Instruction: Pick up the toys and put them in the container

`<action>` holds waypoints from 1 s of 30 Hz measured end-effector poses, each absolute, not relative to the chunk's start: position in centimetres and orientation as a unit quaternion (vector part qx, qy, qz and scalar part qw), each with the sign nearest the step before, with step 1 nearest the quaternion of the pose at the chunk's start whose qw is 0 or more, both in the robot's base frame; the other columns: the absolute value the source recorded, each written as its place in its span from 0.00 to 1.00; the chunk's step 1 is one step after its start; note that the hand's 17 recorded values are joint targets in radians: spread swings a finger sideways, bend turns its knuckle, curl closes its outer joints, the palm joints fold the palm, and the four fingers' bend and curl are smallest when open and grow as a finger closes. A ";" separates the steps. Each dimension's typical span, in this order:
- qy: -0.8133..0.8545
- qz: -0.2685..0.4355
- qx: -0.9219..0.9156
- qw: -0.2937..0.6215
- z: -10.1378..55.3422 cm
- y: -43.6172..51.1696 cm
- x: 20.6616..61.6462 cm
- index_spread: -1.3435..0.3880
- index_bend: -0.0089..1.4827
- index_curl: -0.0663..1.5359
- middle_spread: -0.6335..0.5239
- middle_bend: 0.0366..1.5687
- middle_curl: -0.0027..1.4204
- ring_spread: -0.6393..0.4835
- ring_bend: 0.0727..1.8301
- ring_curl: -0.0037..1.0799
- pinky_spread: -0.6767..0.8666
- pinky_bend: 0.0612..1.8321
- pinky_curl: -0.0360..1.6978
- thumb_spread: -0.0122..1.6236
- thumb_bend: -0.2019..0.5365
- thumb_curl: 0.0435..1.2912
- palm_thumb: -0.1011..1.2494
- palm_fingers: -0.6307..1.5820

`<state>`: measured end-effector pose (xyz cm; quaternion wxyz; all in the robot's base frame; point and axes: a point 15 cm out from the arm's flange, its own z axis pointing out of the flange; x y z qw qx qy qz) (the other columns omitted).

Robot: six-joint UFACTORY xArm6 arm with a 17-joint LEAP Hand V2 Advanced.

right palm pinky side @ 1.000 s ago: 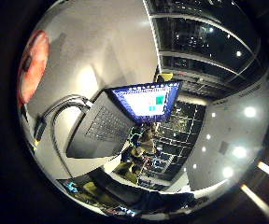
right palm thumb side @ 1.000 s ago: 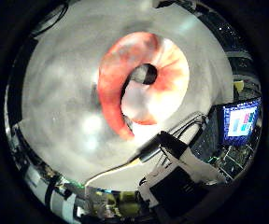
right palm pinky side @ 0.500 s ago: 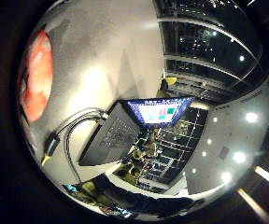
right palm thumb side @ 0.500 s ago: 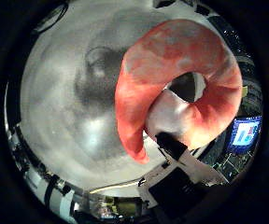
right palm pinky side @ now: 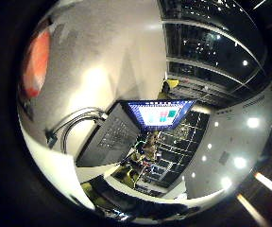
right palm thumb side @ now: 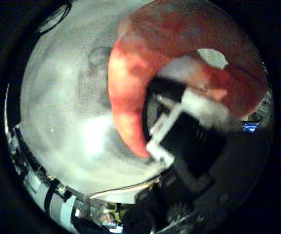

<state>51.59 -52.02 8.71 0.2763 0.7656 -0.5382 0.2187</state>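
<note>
Up close, the thumb-side palm view is being filled by an orange ring-shaped toy (right palm thumb side: 130, 92), arching across the upper centre and right of the frame and raised off a pale grey table (right palm thumb side: 62, 126). A black-and-white part of the hand (right palm thumb side: 179, 131) is reaching in from the lower right and poking into the ring's opening, overlapping its inner edge; whether the fingers are curling round the toy or holding it up some other way cannot be told, since only this one part is showing. The ring's right side is running out of frame and its far rim is being cut off.

Over in the little-finger-side view, that toy is showing only as an orange sliver at the far upper left edge. This view alone is showing an open laptop (right palm pinky side: 126, 132) with a lit screen sitting at centre on the table, and ceiling lights (right palm pinky side: 240, 163) glowing at right. No container is showing in either view.
</note>
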 end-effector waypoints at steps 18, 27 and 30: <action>-0.624 0.251 0.700 0.240 23.1 -53.7 47.5 0.58 0.69 0.54 0.39 0.79 0.55 0.35 0.69 0.63 0.27 0.69 0.44 0.53 0.24 0.28 0.72 0.80; -0.678 0.153 0.711 0.110 30.1 -38.9 46.5 0.61 0.73 0.59 0.42 0.84 0.54 0.37 0.72 0.67 0.30 0.70 0.52 0.57 0.24 0.28 0.74 0.78; -0.669 0.140 0.728 0.057 32.8 -31.1 46.8 0.62 0.75 0.60 0.43 0.86 0.54 0.36 0.72 0.69 0.31 0.69 0.56 0.62 0.25 0.28 0.73 0.78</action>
